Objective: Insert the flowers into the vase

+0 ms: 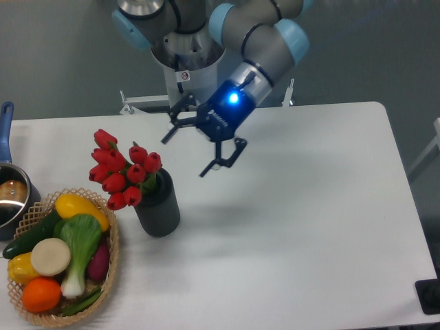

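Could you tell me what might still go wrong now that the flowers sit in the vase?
1. The flowers lean left, with the heads hanging past the rim of the vase; the bunch might sag further or tip the vase toward the basket.
2. The open gripper hangs just up and to the right of the blooms; a low sweep leftward could catch them and drag the vase along.

We have one fixed view only, set high in front of the tabletop [309, 227] and looking down across it toward the grey back wall. From mid-distance we see nearly the whole tabletop; its left edge is cut off, and the arm's base stands at its far side.
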You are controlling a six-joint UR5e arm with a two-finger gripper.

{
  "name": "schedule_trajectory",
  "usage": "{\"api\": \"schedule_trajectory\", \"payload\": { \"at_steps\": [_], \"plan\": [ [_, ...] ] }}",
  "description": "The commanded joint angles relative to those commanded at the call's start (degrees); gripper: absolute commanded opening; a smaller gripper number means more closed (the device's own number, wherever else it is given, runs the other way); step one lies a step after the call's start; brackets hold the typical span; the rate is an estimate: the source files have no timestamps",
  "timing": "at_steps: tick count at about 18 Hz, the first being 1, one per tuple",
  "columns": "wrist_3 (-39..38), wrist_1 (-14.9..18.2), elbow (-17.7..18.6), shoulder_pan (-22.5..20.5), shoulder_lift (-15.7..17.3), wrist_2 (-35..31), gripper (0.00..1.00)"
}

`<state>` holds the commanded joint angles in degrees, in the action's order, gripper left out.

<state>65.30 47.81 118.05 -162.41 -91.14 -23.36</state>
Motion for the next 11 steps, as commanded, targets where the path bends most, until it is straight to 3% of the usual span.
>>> {"api": "schedule_trajectory", "payload": {
  "at_steps": [2,7,11],
  "plan": [
    [0.09,0.0,-1.32,-0.97,0.0,-6.75,1.0],
    [0.79,-0.09,-5.89,-1.5,-0.53,-32.67,1.0],
    [0.09,0.0,-5.89,-1.94,-2.01,-37.45,1.0]
  ]
}}
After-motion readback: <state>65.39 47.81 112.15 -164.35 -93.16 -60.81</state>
